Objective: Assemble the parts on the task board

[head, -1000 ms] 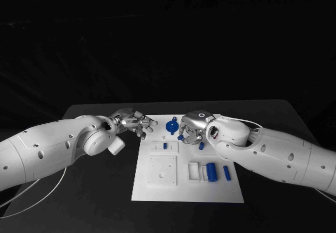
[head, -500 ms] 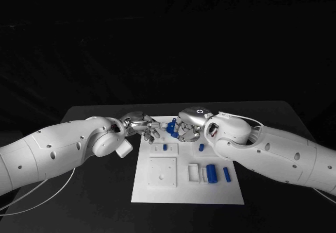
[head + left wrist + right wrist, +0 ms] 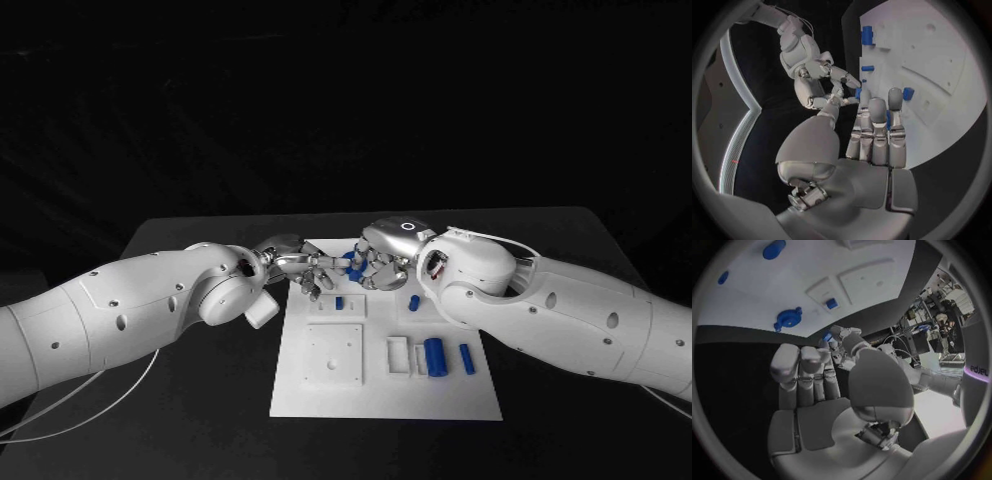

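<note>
The white task board (image 3: 387, 395) lies in the middle of the table. My left hand (image 3: 300, 268) and right hand (image 3: 379, 258) meet fingertip to fingertip above its far end. Between them is a small blue part (image 3: 858, 92), also seen in the right wrist view as the small blue part (image 3: 826, 336). My right hand (image 3: 817, 75) pinches it, and the thumb and a finger of my left hand (image 3: 867, 130) reach toward it, still part open. A round blue flanged part (image 3: 789, 318) lies on the board under the hands. A blue peg (image 3: 339, 301) stands in a small white block.
A short blue piece (image 3: 414, 301) lies right of the peg. A thick blue cylinder (image 3: 434, 355) and a thin one (image 3: 467, 358) lie at the board's right side. A square white plate (image 3: 338, 353) sits on the board's left half. Black table (image 3: 188, 400) surrounds the board.
Both hands have moved toward each other over the board's far end until their fingertips meet. A small blue piece that lay under my right hand is now between the hands.
</note>
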{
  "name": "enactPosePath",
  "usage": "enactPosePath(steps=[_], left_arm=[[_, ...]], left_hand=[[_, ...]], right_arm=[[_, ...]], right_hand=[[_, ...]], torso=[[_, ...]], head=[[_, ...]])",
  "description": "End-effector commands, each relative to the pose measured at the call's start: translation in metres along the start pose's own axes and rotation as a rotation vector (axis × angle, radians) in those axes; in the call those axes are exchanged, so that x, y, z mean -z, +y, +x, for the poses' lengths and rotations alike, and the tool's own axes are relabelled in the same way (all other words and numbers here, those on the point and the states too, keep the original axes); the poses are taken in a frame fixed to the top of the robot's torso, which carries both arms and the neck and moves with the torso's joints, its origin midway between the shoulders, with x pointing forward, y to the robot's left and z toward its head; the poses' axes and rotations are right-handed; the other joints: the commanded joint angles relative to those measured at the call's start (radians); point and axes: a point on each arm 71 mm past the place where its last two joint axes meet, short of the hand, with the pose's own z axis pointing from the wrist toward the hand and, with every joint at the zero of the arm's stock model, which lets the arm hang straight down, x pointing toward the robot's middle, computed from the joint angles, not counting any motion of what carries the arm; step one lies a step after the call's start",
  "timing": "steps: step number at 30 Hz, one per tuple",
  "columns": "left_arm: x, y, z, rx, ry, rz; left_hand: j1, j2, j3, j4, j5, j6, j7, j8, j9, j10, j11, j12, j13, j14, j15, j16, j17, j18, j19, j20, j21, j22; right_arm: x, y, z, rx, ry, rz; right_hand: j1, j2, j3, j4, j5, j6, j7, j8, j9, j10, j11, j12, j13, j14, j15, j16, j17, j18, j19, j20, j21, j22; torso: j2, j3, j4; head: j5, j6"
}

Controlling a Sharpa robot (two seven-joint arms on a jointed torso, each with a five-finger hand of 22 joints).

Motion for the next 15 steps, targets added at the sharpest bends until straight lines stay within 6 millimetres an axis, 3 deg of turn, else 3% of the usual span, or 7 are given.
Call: enactPosePath(steps=[1,15], left_arm=[[-0.0016,-0.0004,0.0014,-0.018,-0.005,-0.016],[-0.0053,-0.0020,0.0084,-0.015,0.030,-0.024]], left_hand=[[-0.001,-0.006,0.001,0.004,-0.002,-0.011,-0.001,-0.004,0.001,-0.010,0.001,-0.003,-0.003,0.001,-0.001,0.005,-0.002,0.006,-0.005,0.001,0.006,0.019],[0.017,0.011,-0.006,-0.016,-0.002,-0.034,0.007,-0.003,-0.005,-0.022,0.008,-0.018,-0.017,-0.002,0.005,0.006,-0.005,0.012,-0.010,0.007,0.010,0.018]], right_arm=[[-0.0001,0.0014,-0.0005,0.003,0.002,-0.001],[-0.0007,0.0039,-0.0016,0.002,0.001,-0.008]], right_hand=[[0.008,-0.001,0.001,0.003,0.004,0.003,0.000,0.003,0.002,0.003,-0.004,-0.005,-0.001,-0.001,-0.006,-0.006,0.001,0.001,0.030,-0.004,-0.001,0.122],[0.009,-0.003,0.003,0.005,0.002,0.003,0.000,0.003,0.002,0.003,-0.004,-0.006,-0.001,-0.001,-0.006,-0.009,0.001,0.001,0.030,-0.004,-0.001,0.122]], torso=[[0.000,0.0001,0.0001],[0.000,-0.0006,0.0003]], head=[[0.000,-0.001],[-0.001,-0.001]])
